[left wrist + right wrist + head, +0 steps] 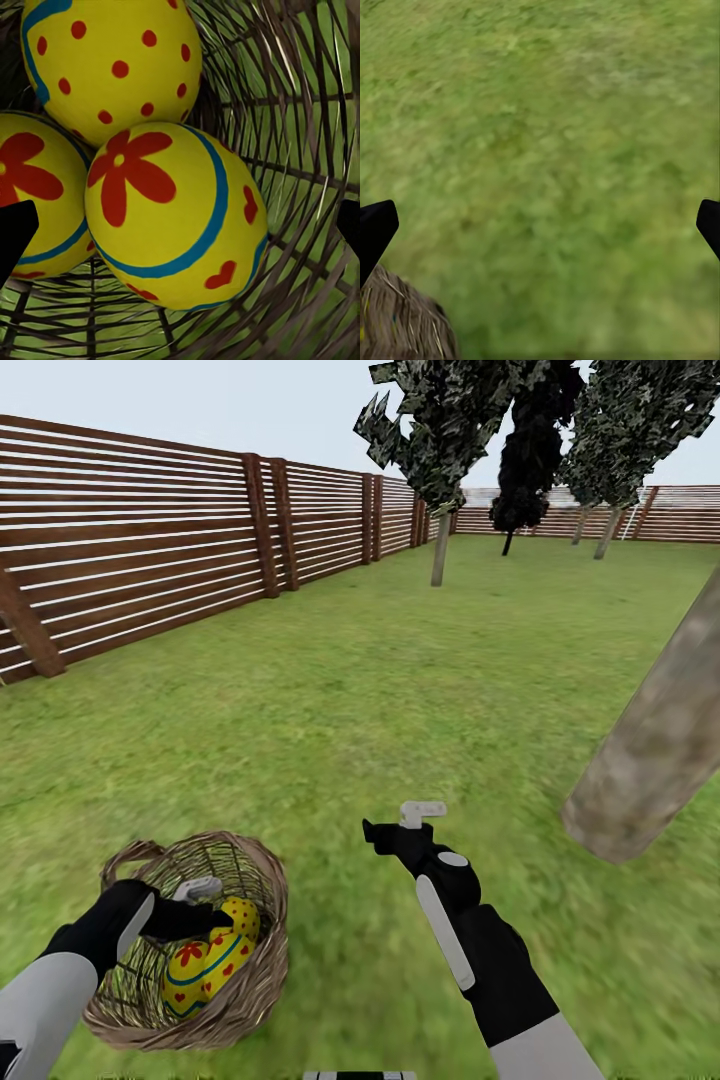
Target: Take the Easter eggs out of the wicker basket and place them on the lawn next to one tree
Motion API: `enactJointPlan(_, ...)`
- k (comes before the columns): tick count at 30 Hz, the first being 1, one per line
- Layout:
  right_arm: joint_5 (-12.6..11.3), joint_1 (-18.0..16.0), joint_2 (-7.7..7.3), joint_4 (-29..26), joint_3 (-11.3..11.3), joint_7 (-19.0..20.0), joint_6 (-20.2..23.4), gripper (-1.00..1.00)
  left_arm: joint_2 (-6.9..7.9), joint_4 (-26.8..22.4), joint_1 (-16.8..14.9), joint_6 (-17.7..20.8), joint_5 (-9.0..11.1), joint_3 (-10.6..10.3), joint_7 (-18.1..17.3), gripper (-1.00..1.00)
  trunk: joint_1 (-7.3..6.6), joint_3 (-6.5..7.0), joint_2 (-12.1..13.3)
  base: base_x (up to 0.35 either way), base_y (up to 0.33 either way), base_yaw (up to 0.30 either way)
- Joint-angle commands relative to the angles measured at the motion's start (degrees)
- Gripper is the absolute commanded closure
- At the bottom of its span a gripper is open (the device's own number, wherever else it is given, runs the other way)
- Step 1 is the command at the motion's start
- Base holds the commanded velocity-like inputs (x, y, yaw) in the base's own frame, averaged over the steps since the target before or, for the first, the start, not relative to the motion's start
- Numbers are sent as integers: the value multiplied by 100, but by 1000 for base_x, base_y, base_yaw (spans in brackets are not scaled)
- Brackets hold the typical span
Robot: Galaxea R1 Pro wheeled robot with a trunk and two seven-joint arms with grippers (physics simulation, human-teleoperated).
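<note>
1. Left gripper [222, 916] in the head view reaches into the basket [255, 982] on the lawn [400, 690], just over the eggs [205, 965]; the right gripper [385, 832] hangs over bare grass beside the basket. The leaning trunk [660, 750] stands to the right, a fence [150, 550] to the left.
2. Left wrist view: fingers [15, 232] spread wide, all three eggs [176, 217] between them, touching one another, none gripped.
3. Right wrist view: fingers [375, 229] wide apart over grass, basket rim [401, 326] at the edge.

Bright flat sim daylight, no hard shadows, soft blur w/ grass textures.
</note>
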Motion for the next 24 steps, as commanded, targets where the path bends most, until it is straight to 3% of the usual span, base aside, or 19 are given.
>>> enactJointPlan(1,-60,-4,-1,-7,9,-54,18,-100,2,-21,-2,49,48,0,13,-100,1,-28,-4,0,0,0)
enactJointPlan(9,-60,-4,-1,-7,9,-54,17,-100,6,-120,-9,56,45,0,13,-100,6,-72,-7,0,0,0)
enactJointPlan(20,-60,-4,-1,-7,16,-57,16,-100,11,-130,-10,49,43,0,18,-100,35,-316,-21,0,0,0)
enactJointPlan(24,-60,-4,-1,-7,17,-56,18,-100,11,-131,-10,48,43,0,19,-100,35,-316,-21,0,0,0)
